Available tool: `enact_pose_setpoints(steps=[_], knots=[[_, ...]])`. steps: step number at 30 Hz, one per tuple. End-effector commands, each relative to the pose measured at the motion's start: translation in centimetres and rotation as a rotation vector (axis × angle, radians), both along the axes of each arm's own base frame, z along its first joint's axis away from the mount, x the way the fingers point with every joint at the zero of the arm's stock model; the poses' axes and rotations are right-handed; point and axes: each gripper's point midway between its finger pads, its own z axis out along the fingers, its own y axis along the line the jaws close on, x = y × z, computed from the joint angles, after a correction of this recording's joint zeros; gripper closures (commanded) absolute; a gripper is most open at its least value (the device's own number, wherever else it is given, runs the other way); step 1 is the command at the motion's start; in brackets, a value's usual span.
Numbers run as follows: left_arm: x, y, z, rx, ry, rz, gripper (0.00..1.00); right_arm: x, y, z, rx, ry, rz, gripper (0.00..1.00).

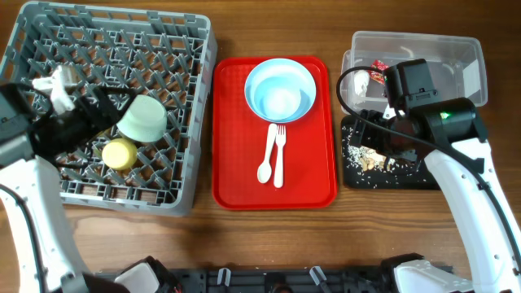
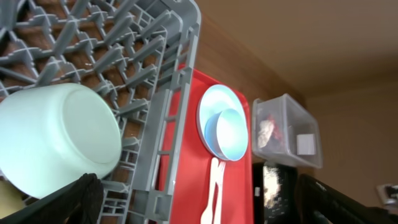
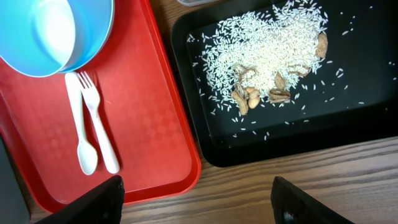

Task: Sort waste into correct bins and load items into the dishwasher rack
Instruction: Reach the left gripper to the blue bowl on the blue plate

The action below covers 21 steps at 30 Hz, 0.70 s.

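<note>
The grey dishwasher rack (image 1: 49,41) holds the light green bowl (image 1: 143,119) upside down and the yellow cup (image 1: 120,153). My left gripper (image 1: 104,110) is open next to the green bowl (image 2: 53,140). The pale plate (image 1: 254,75) with the light blue bowl (image 1: 283,99), the white spoon (image 1: 265,159) and the fork (image 1: 279,155) lie on the red tray. The clear tub (image 1: 456,57) holds the red wrapper (image 1: 380,66) and white scrap (image 1: 362,79). The black tray (image 3: 348,118) holds rice crumbs (image 3: 261,46). My right gripper (image 3: 199,202) is open and empty above it.
The flat red tray (image 1: 309,179) lies in the middle between the rack and the bins. Some nut shells (image 3: 249,96) lie among the rice. Bare wooden table (image 1: 269,236) runs along the front. The right arm (image 1: 456,138) reaches over the black tray.
</note>
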Motion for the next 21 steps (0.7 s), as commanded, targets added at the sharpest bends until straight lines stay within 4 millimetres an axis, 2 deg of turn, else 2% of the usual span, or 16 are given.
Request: enact_pose_setpoints(steps=[1,6,12,17,21], knots=[[-0.1,-2.3,0.9,0.107,0.024,0.023,0.00,0.1,-0.3,0.3,-0.013,-0.009,-0.001,0.23],[0.7,-7.3,1.4,0.245,0.030,-0.044,0.00,-0.1,-1.1,0.3,0.000,0.004,-0.033,0.20],[2.2,-13.6,2.6,0.401,-0.018,-0.127,0.00,0.1,-2.9,1.7,0.076,-0.032,-0.055,0.13],[4.3,-19.0,1.0,0.427,-0.064,-0.231,0.00,-0.5,-5.4,2.2,0.087,-0.042,-0.087,0.00],[6.3,-22.6,-1.0,0.444,-0.110,-0.304,0.00,-1.0,-6.7,2.3,0.138,-0.035,-0.118,0.00]])
